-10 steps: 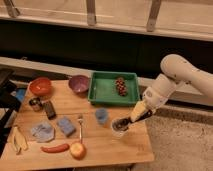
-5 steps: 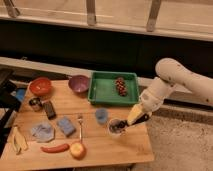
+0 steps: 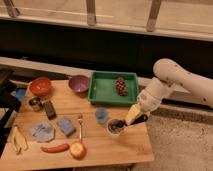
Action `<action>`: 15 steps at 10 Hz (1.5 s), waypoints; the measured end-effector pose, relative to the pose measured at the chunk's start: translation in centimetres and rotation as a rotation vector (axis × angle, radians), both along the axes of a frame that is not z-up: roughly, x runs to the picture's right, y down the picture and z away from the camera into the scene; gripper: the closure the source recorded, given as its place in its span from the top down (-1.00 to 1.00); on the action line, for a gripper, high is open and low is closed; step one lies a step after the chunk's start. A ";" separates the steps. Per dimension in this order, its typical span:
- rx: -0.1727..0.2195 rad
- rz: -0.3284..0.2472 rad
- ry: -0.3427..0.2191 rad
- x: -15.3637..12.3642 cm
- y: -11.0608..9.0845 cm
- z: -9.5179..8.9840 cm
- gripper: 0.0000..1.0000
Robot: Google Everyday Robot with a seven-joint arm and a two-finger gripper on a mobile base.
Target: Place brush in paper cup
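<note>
The gripper (image 3: 129,121) hangs at the two o'clock edge of the paper cup (image 3: 115,131); I cannot tell whether it is clamped on anything. The brush (image 3: 115,123) shows as a dark lump in the cup's mouth. A blue cup (image 3: 101,115) stands near at ten o'clock, and a green tray (image 3: 102,87) at twelve.

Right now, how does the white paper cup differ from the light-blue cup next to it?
Colour: the paper cup is white, the light-blue cup pale blue. Contents: something dark, likely the brush, shows at the paper cup's mouth; the light-blue cup's mouth shows only blue. Place: the gripper hangs right beside the paper cup, while the light-blue cup stands farther from it. Both stand upright on the wooden table and look similar in size.
</note>
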State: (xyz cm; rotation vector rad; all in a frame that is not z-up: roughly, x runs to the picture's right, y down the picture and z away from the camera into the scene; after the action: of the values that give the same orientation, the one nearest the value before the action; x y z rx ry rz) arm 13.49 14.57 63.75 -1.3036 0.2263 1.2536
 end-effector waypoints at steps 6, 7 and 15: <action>-0.002 0.000 -0.002 0.0 0.1 0.0 -1.00; -0.002 -0.001 -0.003 -0.1 0.1 0.0 -1.00; -0.003 -0.001 -0.002 0.0 0.1 0.1 0.07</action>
State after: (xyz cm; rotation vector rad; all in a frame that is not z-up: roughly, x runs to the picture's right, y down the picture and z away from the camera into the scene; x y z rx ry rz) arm 13.45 14.65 63.82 -1.3067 0.2272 1.2517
